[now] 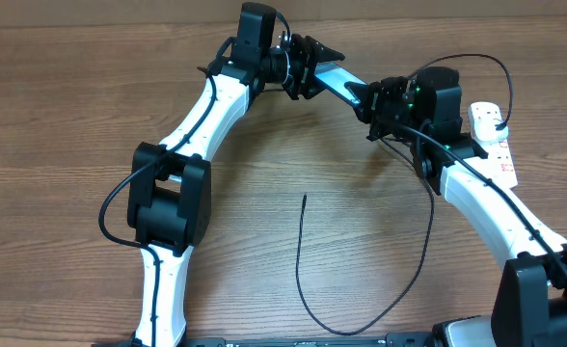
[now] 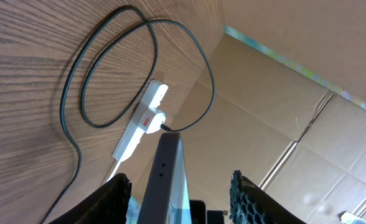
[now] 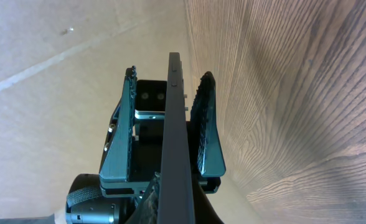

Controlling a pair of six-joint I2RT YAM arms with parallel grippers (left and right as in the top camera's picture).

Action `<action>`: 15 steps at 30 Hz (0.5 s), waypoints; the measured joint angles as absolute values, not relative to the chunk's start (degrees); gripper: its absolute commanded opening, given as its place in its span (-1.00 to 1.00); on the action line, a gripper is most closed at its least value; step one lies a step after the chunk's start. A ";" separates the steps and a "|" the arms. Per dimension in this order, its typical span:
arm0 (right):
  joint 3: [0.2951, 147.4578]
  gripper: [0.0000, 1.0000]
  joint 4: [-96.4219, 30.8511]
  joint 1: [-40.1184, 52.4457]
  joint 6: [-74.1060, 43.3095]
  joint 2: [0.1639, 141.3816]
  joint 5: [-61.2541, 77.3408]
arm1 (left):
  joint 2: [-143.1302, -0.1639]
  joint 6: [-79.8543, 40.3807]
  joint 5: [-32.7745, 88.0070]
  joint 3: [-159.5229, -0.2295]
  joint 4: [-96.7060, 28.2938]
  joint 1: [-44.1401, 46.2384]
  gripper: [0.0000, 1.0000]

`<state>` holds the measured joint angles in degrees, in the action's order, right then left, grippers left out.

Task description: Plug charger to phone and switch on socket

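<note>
The phone (image 1: 334, 79) is held off the table at the back, between my two grippers. My right gripper (image 1: 365, 96) is shut on its right end; in the right wrist view the phone (image 3: 175, 124) runs edge-on out of my jaws (image 3: 178, 214). My left gripper (image 1: 308, 66) is open around the other end, and its fingers (image 2: 180, 176) stand apart on both sides of the phone (image 2: 164, 186). The charger (image 1: 361, 326) lies looped on the table with its free tip (image 1: 304, 199) at mid-table. Its plug head (image 2: 164, 127) sits in the white socket (image 1: 493, 135), also seen in the left wrist view (image 2: 139, 121).
A cardboard wall (image 2: 295, 93) stands behind the table's back edge. The black cable (image 1: 476, 60) arcs over my right arm to the socket. My left arm's elbow (image 1: 168, 198) hangs over the left part of the table.
</note>
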<state>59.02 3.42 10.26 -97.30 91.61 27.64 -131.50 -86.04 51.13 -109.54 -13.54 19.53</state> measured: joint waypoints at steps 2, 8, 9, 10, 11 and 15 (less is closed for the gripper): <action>59.02 -0.93 3.42 10.26 -97.49 91.61 27.66 | -131.50 -86.65 51.11 -109.54 -13.52 19.53 0.05; 59.02 -0.93 4.25 10.26 -97.43 91.61 27.64 | -131.50 -88.14 51.09 -109.54 -13.54 19.53 0.00; 59.02 -0.93 4.82 10.26 -97.43 91.61 27.64 | -131.50 -88.20 51.07 -109.54 -13.54 19.53 0.02; 59.02 -0.93 5.28 10.26 -97.41 91.61 27.64 | -131.50 -88.38 51.05 -109.54 -13.54 19.53 0.02; 59.02 -0.92 5.43 10.26 -97.45 91.61 27.64 | -131.50 -88.42 50.92 -109.54 -13.52 19.53 0.02; 59.02 -0.93 5.41 10.26 -97.43 91.61 27.66 | -131.50 -88.84 50.87 -109.54 -13.54 19.53 0.01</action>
